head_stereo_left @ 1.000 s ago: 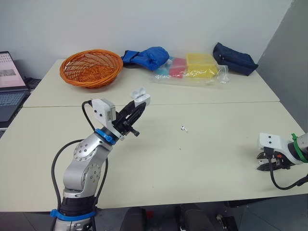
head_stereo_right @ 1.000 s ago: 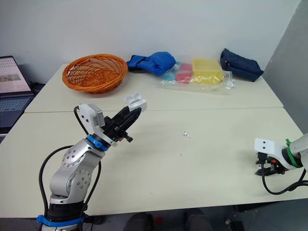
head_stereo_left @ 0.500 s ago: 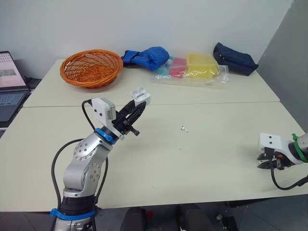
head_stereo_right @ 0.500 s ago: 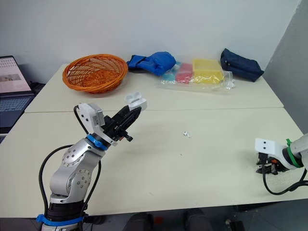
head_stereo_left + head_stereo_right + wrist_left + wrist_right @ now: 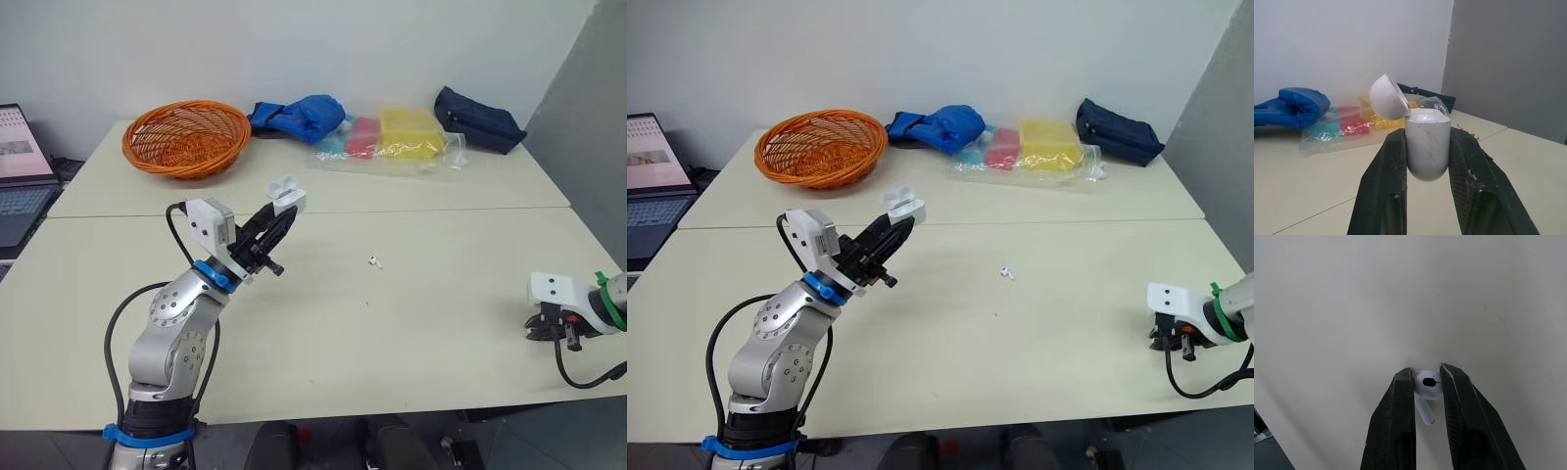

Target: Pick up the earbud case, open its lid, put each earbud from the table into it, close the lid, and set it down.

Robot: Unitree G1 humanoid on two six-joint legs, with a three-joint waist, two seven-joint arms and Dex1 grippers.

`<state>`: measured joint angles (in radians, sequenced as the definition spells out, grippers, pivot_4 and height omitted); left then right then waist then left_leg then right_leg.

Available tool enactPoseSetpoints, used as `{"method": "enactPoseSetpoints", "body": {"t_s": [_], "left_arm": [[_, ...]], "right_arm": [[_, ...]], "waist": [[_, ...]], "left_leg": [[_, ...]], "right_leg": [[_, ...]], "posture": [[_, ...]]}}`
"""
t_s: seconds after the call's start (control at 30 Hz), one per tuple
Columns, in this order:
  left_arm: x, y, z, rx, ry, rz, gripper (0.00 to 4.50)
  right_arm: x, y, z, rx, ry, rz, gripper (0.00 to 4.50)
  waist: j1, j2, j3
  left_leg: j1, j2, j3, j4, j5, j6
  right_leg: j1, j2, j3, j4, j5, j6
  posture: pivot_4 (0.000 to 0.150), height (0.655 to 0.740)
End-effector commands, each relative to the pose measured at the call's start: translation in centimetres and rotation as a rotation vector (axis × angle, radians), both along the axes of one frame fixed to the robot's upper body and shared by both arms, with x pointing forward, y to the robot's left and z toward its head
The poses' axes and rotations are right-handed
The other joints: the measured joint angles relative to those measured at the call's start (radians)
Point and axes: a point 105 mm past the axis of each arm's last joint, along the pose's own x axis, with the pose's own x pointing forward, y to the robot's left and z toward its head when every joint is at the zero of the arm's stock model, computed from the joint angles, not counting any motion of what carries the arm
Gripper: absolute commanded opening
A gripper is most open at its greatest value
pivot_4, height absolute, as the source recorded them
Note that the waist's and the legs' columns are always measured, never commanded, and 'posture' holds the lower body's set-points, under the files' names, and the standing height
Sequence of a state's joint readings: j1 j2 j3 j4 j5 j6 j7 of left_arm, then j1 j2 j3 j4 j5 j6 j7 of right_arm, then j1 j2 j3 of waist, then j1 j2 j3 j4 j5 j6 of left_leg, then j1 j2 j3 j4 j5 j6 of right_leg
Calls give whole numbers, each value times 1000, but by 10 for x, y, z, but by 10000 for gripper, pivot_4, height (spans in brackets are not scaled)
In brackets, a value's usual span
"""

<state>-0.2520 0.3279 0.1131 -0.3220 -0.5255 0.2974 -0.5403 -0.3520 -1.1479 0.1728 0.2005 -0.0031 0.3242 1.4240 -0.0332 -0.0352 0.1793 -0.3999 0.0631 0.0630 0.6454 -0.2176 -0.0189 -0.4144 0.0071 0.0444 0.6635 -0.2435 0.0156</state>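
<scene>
My left gripper [image 5: 277, 217] is raised above the table's left half and shut on the white earbud case [image 5: 1427, 143], whose round lid [image 5: 1388, 97] stands tipped open. The case [image 5: 285, 194] pokes out beyond the black fingers [image 5: 1384, 186]. At the table's right front edge, my right gripper [image 5: 1427, 377] points down at the tabletop and is shut on a white earbud [image 5: 1426, 387], its stem hanging between the fingers [image 5: 1399, 416]. A second white earbud [image 5: 374, 261] lies loose on the table near the middle.
An orange wicker basket [image 5: 185, 137] sits at the back left. Along the back stand a blue glove [image 5: 299, 117], a plastic bag of coloured boxes [image 5: 392, 137] and a dark blue pouch [image 5: 478, 118]. A laptop [image 5: 20, 171] stands off the table's left.
My right gripper has closed on the earbud near the table's front edge. The left arm and the case have stayed where they were.
</scene>
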Motion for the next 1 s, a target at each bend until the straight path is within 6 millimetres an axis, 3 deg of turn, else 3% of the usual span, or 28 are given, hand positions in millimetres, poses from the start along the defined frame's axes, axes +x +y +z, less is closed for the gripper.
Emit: {"method": "enactPoseSetpoints", "body": {"t_s": [0.03,0.07,0.13,0.27,0.33,0.43,0.6,1.0], "left_arm": [[-3,-4,15,4,-73,-23,7869],[-2,-4,15,4,-76,-24,7869],[0,-6,16,4,-84,-29,7869],[6,-11,19,-10,-100,-41,7869],[8,-15,20,-17,-107,-50,7869],[11,-21,24,-26,-119,-71,7869],[13,-26,28,-24,-138,-98,7869],[13,-34,34,-32,-158,-133,7869]], "right_arm": [[21,61,60,281,-165,80,3904],[24,77,74,366,-199,105,3904],[33,118,121,665,-283,74,3904],[30,186,194,1057,-458,87,3904],[23,210,212,1168,-499,79,3904],[18,237,224,1286,-568,42,3904],[21,251,222,1338,-588,41,3904],[40,285,205,1388,-613,40,3904]], "waist": [[-9,0,0],[-13,0,0],[-18,0,0],[-10,0,0],[-3,0,0],[7,1,0],[13,1,0],[2,0,-1]], "left_leg": [[0,0,-1,0,0,0],[0,0,-2,0,0,0],[0,0,-4,0,0,0],[-1,1,-6,0,0,0],[-4,2,-6,-1,0,0],[-11,2,-6,-1,0,0],[-20,-1,-4,0,0,0],[-17,2,-6,0,0,0]], "right_leg": [[-1,0,1,1,2,2],[-1,1,2,1,3,4],[-1,2,1,2,4,4],[0,4,-1,2,4,3],[-4,4,-1,2,3,3],[-9,4,-2,1,4,3],[-15,-2,-3,-1,6,2],[-14,5,-3,1,4,5]], "posture": [[1500,7400],[1500,7400],[1500,7400],[1500,7400],[1500,7400],[1500,7400],[1500,7400],[1500,7400]]}}
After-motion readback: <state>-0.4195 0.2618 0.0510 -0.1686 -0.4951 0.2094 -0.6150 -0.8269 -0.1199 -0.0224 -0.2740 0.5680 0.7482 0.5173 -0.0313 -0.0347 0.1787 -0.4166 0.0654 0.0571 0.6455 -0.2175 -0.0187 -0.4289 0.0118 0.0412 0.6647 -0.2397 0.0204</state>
